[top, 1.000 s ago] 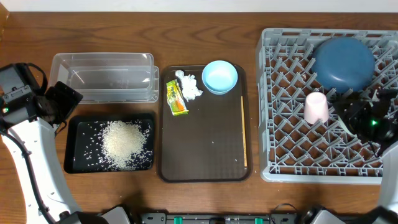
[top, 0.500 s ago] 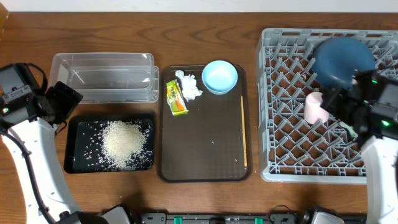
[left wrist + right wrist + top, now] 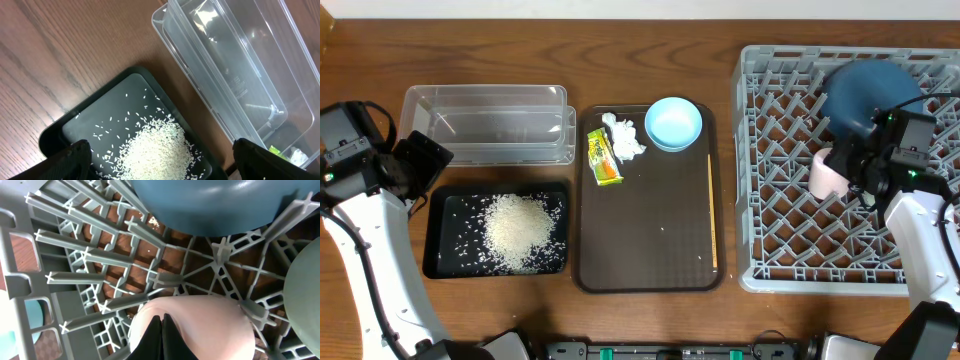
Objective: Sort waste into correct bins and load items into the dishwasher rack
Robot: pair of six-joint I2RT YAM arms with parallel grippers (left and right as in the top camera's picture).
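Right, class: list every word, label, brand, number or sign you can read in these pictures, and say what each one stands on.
No text here can be read with certainty.
snack wrapper: coloured printing on it, too small to read.
clear tub: a faint moulded mark on its base, too blurred to read.

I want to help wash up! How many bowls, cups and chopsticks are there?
Bowls: 3 (large blue bowl, light-blue bowl, mint-green bowl)
Cups: 1 (pink cup)
Chopsticks: 1 (chopstick)
Total: 5
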